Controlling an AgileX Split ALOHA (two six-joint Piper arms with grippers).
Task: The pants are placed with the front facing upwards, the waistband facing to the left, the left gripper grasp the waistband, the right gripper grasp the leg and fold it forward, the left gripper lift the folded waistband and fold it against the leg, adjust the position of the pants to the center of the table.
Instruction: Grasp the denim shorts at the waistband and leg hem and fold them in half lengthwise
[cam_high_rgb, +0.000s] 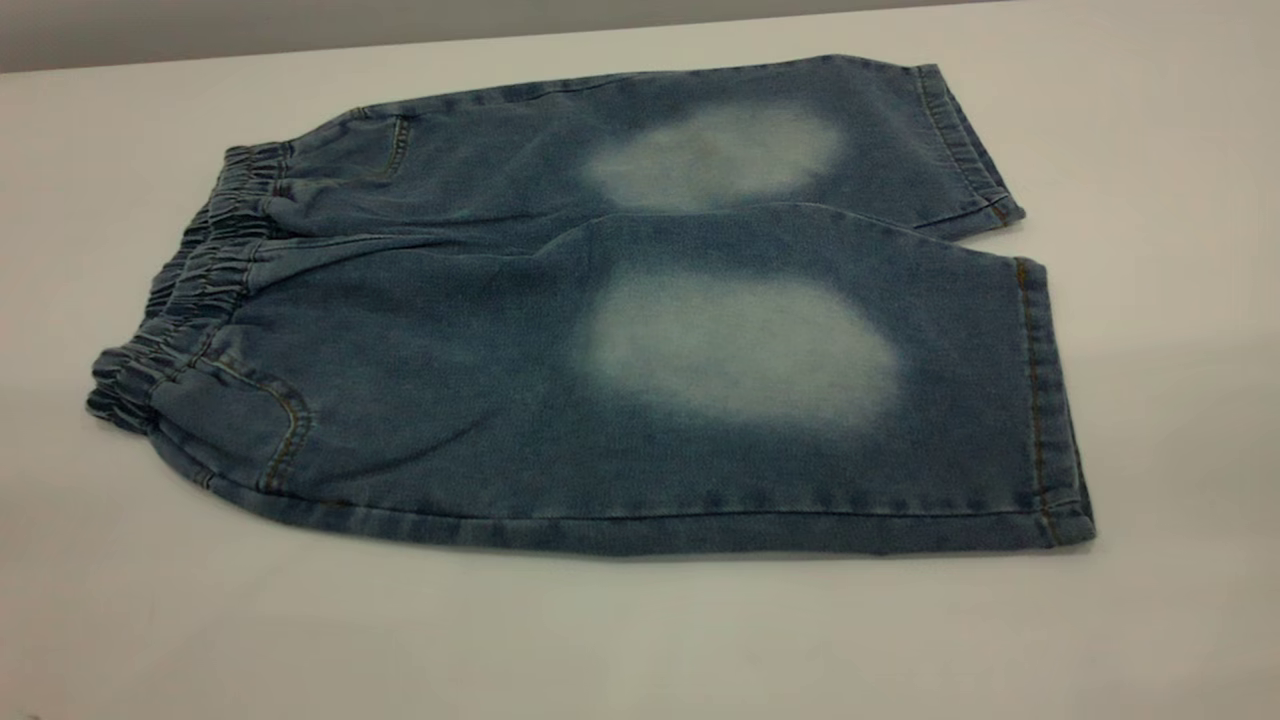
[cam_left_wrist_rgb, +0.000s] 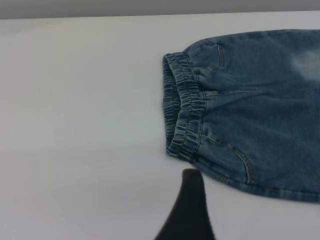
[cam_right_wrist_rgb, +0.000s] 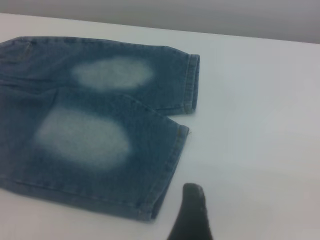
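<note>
A: Where are the pants (cam_high_rgb: 600, 340)?

B: Flat, front up, mid-table (cam_high_rgb: 1150, 150), waistband (cam_high_rgb: 190, 290) toward its left edge, ready for folding.

A: And the grippers?

B: The left gripper (cam_left_wrist_rgb: 187, 210) near the waistband, the right gripper (cam_right_wrist_rgb: 192, 212) near the leg (cam_right_wrist_rgb: 100, 150) hem; neither holds anything, and I cannot tell how open they are.

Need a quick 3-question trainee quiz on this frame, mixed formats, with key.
1. True or false: the pants lie flat and unfolded on the table, faded patches up.
2. Multiple choice: in the exterior view the waistband points A) left B) right C) toward the camera.
3. Fill in: the left claw hangs well above the table, on the side of the ____, not touching it.

Key: 1 true. 2 A. 3 waistband. The right claw likewise waits off the cloth, near the leg hem; only one finger of each shows.
</note>
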